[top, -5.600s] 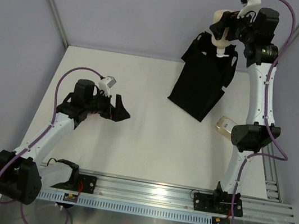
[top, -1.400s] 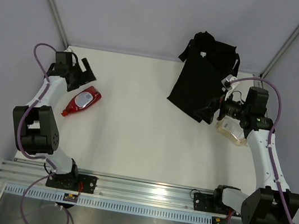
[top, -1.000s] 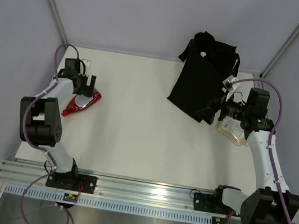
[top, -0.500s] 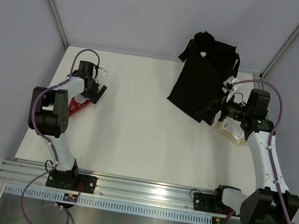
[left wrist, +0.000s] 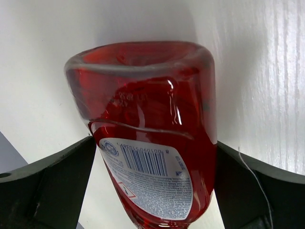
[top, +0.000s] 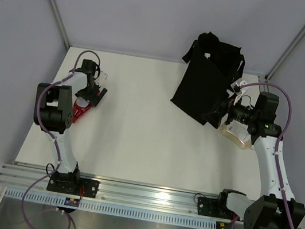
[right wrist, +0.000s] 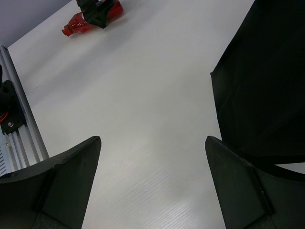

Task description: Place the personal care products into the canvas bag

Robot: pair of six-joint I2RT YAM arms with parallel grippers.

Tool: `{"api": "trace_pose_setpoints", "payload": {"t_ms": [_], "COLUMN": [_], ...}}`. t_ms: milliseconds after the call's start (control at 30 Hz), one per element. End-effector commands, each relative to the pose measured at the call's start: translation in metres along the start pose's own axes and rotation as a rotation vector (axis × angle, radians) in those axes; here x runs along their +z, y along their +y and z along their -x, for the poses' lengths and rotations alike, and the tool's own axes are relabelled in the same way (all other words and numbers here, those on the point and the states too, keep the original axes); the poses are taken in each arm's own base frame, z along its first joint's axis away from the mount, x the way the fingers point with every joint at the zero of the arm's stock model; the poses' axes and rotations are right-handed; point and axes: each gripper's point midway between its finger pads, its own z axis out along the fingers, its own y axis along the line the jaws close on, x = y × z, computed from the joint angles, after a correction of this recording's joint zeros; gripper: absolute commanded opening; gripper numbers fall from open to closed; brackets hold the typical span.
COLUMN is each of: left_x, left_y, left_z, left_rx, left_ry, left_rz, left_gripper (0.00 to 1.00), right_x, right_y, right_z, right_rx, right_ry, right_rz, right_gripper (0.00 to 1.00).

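Note:
A red clear bottle [top: 79,110] with a white barcode label lies on the white table at the left. My left gripper [top: 93,96] is open and straddles its wide end. In the left wrist view the bottle [left wrist: 147,119] fills the gap of that gripper [left wrist: 155,143], one black finger close on each side. The black canvas bag [top: 204,82] stands at the back right, and something small and white [top: 207,56] shows in its mouth. My right gripper [top: 219,116] is open and empty, well above the table beside the bag's right side [right wrist: 267,81]. A beige bottle [top: 235,133] lies under the right arm.
The right wrist view looks across bare white table toward the red bottle [right wrist: 76,25] and the left gripper [right wrist: 97,10]. The aluminium rail [top: 151,198] runs along the near edge. Grey walls close in the back and both sides.
The left gripper has moved left and down onto the red bottle and now straddles it. The right arm, earlier over the bag with a bottle, now stays well above the table beside it.

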Motion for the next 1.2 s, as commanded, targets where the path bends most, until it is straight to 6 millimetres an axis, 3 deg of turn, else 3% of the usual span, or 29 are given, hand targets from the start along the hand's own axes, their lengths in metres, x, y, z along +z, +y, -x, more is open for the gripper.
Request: {"api": "trace_pose_setpoints", "payload": {"t_ms": [0, 133, 300, 333, 367, 400, 500, 700, 800, 933, 967, 1033, 1067, 1133, 1167], "left_x": [0.001, 0.0, -0.002, -0.005, -0.005, -0.009, -0.025, -0.082, -0.097, -0.111, -0.119, -0.124, -0.126, -0.137, -0.141], "left_y": [-0.002, -0.021, -0.054, -0.06, -0.069, -0.076, -0.095, -0.137, -0.156, -0.186, -0.203, -0.215, -0.218, -0.228, -0.23], "left_z": [-0.014, -0.007, -0.008, 0.0, 0.0, 0.001, 0.017, 0.058, 0.065, 0.068, 0.071, 0.067, 0.071, 0.073, 0.076], "left_rx": [-0.067, -0.135, -0.23, -0.25, -0.26, -0.284, -0.313, -0.392, -0.406, -0.388, -0.353, -0.345, -0.326, -0.342, -0.354], "left_ry": [0.104, 0.112, 0.178, 0.162, 0.169, 0.176, 0.119, -0.074, -0.108, -0.134, -0.138, -0.133, -0.163, -0.164, -0.19], "left_rz": [-0.036, -0.152, -0.33, -0.384, -0.433, -0.47, -0.608, -0.97, -1.104, -1.238, -1.282, -1.33, -1.343, -1.407, -1.425], "left_gripper": [0.99, 0.95, 0.67, 0.61, 0.48, 0.44, 0.27, 0.19, 0.15, 0.14, 0.13, 0.12, 0.11, 0.11, 0.1], "right_x": [-0.005, -0.006, -0.009, -0.01, -0.011, -0.012, -0.013, -0.01, 0.005, 0.051, 0.063, 0.08, 0.093, 0.116, 0.13], "right_y": [0.007, 0.007, 0.008, 0.009, 0.008, 0.007, 0.008, 0.025, 0.039, 0.081, 0.083, 0.083, 0.094, 0.089, 0.098], "right_z": [0.011, 0.011, 0.011, 0.011, 0.011, 0.01, 0.01, 0.01, 0.003, -0.022, -0.027, -0.035, -0.031, -0.039, -0.034], "right_rx": [-0.057, -0.057, -0.057, -0.056, -0.056, -0.051, -0.056, -0.011, -0.015, -0.071, -0.032, -0.009, 0.034, 0.113, 0.203], "right_ry": [-0.035, -0.037, -0.043, -0.044, -0.046, -0.046, -0.05, -0.057, -0.003, 0.148, 0.182, 0.224, 0.226, 0.26, 0.241], "right_rz": [0.021, 0.02, 0.019, 0.021, 0.017, 0.015, 0.019, 0.121, 0.184, 0.294, 0.299, 0.277, 0.283, 0.23, 0.221], "right_gripper": [0.99, 1.0, 0.99, 1.0, 1.0, 0.99, 1.0, 0.99, 0.98, 0.96, 0.95, 0.95, 0.95, 0.97, 0.99]}}
